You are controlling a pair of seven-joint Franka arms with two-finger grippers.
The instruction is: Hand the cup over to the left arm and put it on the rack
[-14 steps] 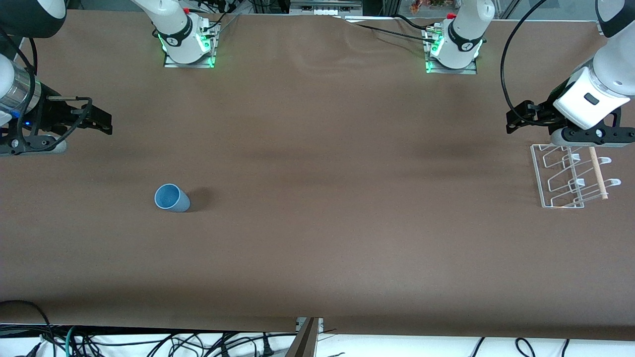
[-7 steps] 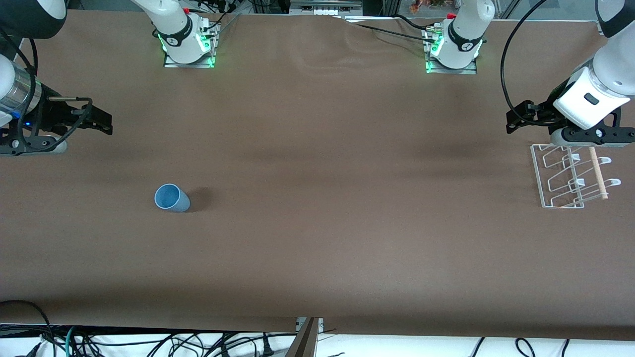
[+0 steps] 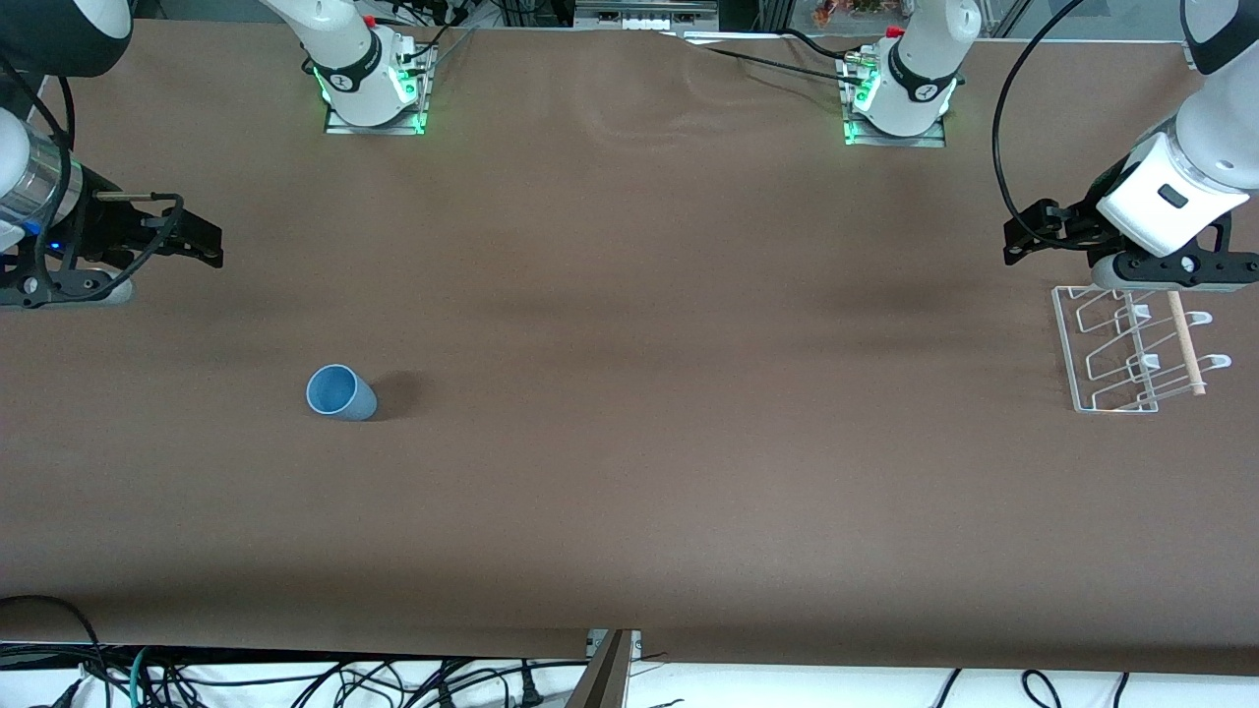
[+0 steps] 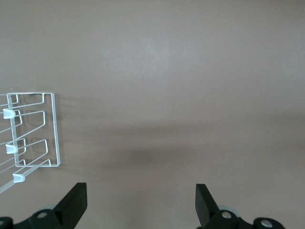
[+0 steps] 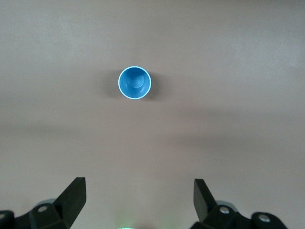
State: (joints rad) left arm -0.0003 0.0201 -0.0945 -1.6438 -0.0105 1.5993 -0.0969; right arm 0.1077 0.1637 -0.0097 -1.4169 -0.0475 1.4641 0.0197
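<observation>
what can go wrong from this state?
1. The cup stands upright, open end up, apart from the open right gripper; an off-centre approach may tip the tapered sides.
2. The open left gripper hangs beside the rack; swinging out for the handover might snag its wire prongs or wooden dowel.

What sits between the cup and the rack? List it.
Nothing: in the front view only bare brown table lies between the cup and the rack. Both grippers, right and left, are open, apart from that stretch.
</observation>
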